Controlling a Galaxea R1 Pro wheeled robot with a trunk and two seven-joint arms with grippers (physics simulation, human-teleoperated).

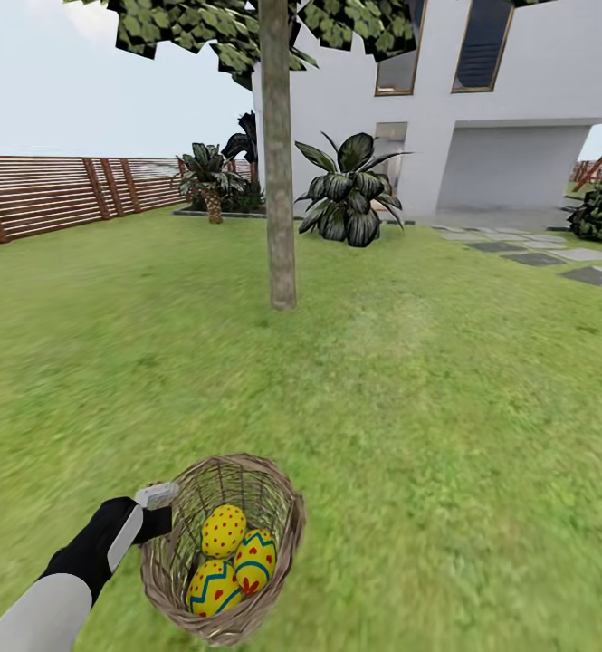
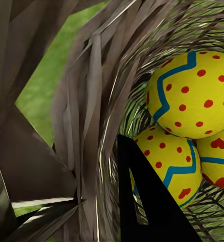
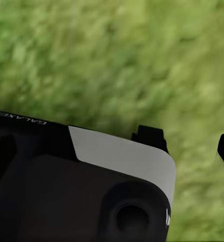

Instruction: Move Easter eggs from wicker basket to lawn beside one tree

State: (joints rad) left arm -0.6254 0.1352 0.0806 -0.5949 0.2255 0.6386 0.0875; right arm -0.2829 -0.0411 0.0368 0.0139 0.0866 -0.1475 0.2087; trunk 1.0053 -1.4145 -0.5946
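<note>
the wicker basket (image 1: 224,543) is gripped at its rim by the left tool (image 1: 158,509) so all three Easter eggs (image 1: 224,531) get carried to the tree (image 1: 278,163); right tool (image 3: 190,143) looks open

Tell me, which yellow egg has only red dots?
None: the top yellow egg in the wicker basket has a blue zigzag band too, like the two lower ones.

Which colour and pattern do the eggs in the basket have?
Yellow Easter eggs with blue zigzag bands and red dots; clearest in the left wrist view.
</note>
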